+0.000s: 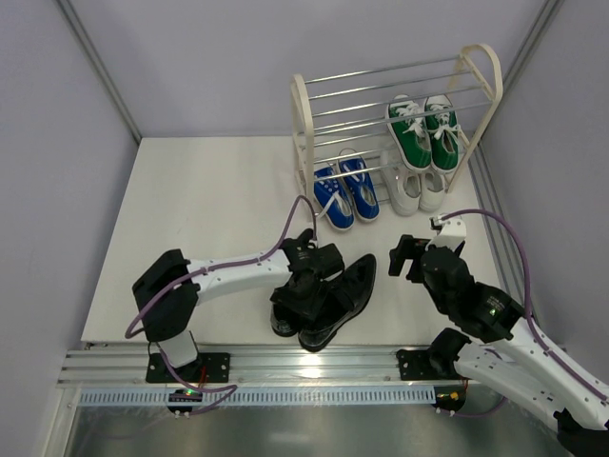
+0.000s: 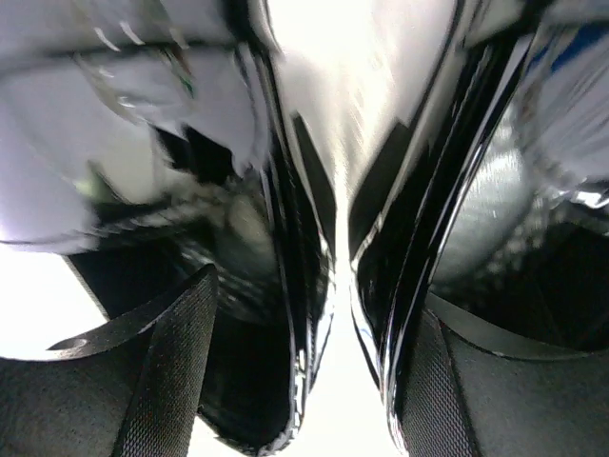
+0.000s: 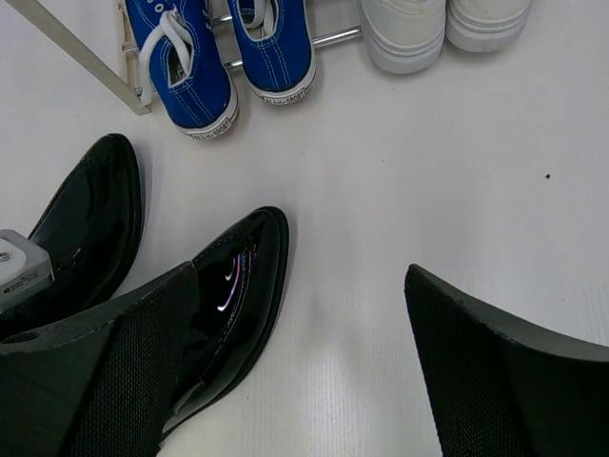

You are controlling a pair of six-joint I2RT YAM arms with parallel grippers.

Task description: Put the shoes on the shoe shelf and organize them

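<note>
The black shoes [image 1: 354, 284] lie by the front edge of the surface [image 1: 190, 219], toes toward the shelf [image 1: 301, 124] at the back. The left pincer [image 1: 306, 284] sits on them; I cannot tell its grip. The right pincer [image 1: 404, 257] is wide.

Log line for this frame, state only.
left gripper: open, straddling black shoes | right gripper: open, empty | green sneakers, blue sneakers, white sneakers: on shoe shelf | black shoes: on table

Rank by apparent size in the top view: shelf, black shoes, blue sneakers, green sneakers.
1. shelf
2. black shoes, though nearer the camera, so unsure
3. blue sneakers and green sneakers look alike; not ranked
</note>
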